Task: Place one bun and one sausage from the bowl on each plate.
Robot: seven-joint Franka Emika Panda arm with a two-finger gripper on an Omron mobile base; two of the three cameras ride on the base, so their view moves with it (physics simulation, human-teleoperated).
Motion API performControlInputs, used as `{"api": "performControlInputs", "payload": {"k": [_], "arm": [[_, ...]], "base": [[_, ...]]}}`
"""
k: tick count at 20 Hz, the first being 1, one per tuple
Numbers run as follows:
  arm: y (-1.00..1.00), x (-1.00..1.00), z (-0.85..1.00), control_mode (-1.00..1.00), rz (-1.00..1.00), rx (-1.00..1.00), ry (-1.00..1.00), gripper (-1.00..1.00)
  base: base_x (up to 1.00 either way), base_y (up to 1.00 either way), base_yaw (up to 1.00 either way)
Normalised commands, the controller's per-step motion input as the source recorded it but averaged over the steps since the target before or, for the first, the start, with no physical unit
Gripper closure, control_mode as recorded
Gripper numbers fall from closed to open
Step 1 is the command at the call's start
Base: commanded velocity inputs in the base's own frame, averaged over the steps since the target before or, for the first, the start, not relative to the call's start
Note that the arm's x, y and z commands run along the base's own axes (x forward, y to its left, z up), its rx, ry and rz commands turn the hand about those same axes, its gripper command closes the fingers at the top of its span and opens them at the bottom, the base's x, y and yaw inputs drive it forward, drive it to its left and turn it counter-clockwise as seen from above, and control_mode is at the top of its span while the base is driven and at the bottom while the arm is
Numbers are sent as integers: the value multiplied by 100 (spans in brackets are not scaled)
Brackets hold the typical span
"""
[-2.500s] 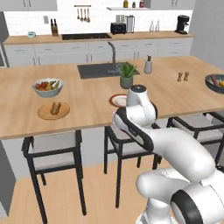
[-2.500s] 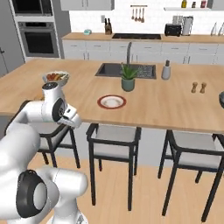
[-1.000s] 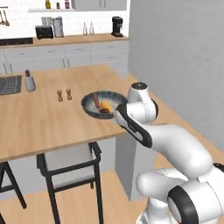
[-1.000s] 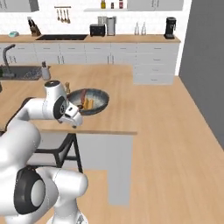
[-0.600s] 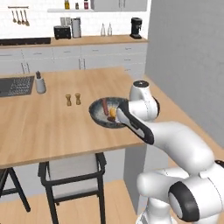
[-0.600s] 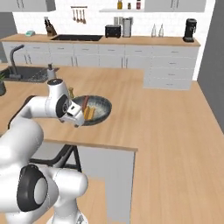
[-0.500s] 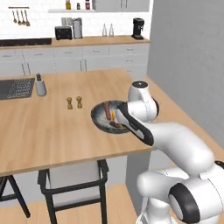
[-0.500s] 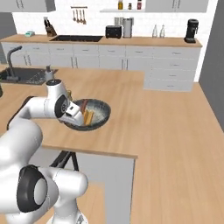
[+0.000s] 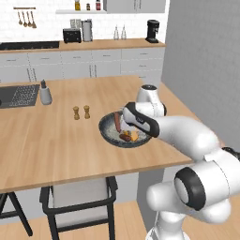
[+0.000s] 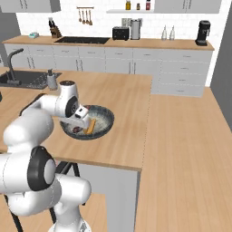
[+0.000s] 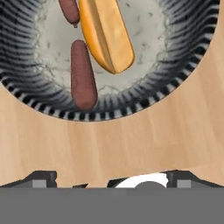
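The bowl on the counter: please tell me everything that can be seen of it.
The bowl is wide, shallow and round, with a dark ribbed wall streaked pale and a pale speckled floor, like glazed ceramic. It sits upright on the wooden counter, near the salt and pepper shakers. Inside lie a bun and two sausages, one partly cut off by the hand view's top edge. The gripper hangs over it; whether it touches the bowl cannot be told.

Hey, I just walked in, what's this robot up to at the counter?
The white arm is reaching over the wide dark speckled bowl on the wooden counter. Its pincer hangs just above the food inside. The hand view shows a bun and a sausage lying in the bowl, not yet picked up.
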Motion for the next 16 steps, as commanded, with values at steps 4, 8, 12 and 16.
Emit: {"api": "performControlInputs", "payload": {"k": [4, 8, 12, 16], "arm": [[38, 100, 0, -100, 4, 0, 28, -100], [11, 42, -35, -100, 0, 0, 3, -100], [2, 0, -84, -100, 0, -5, 6, -100], [14, 5, -32, -100, 0, 0, 8, -100]], "base": [[0, 0, 0], [0, 0, 0], [0, 0, 0], [0, 0, 0]]}}
